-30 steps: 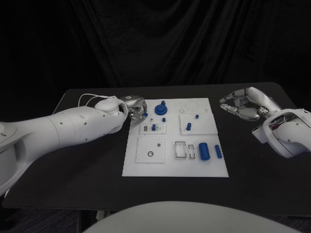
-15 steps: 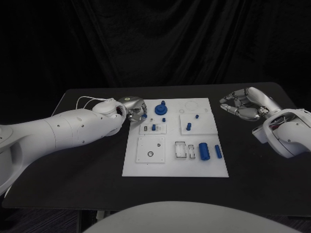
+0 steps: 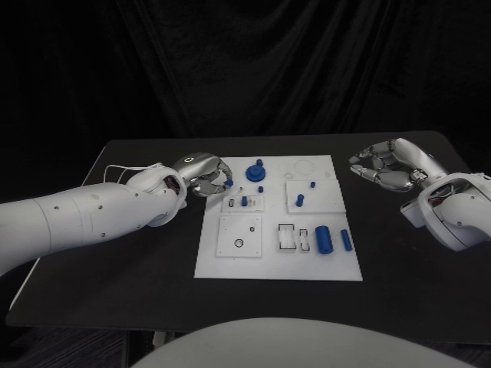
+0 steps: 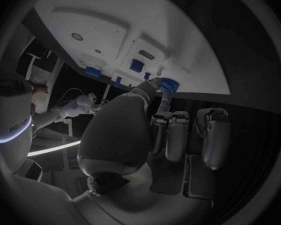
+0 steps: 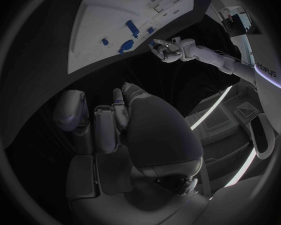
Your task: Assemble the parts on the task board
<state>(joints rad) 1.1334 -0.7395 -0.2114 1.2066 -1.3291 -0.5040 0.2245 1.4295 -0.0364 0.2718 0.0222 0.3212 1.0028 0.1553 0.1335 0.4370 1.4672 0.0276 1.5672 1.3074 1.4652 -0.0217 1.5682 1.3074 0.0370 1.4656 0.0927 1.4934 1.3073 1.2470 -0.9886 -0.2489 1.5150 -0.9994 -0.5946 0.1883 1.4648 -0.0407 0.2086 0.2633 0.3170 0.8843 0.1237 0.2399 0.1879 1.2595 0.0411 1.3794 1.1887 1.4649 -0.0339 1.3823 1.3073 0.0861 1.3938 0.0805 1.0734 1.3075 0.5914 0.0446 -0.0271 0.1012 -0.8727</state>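
A flat white rectangular task board [image 3: 277,264] lies in the middle of a matte black tabletop [image 3: 124,268], with bare dark surface all around it. Small glossy blue parts sit on the board: a knobbed round piece [image 3: 255,167] near the far edge, a short peg [image 3: 298,201] at mid-board, a thick cylinder [image 3: 323,238] and a thin pin [image 3: 345,240] lying side by side near the right edge. The left hand [image 3: 207,175], silver metal on a smooth white arm, hovers at the board's far left corner; its fingers [image 4: 167,135] are curled, and they pinch a small blue part there. The right hand [image 3: 383,164] stays off the board at the right, fingers curled in on nothing.
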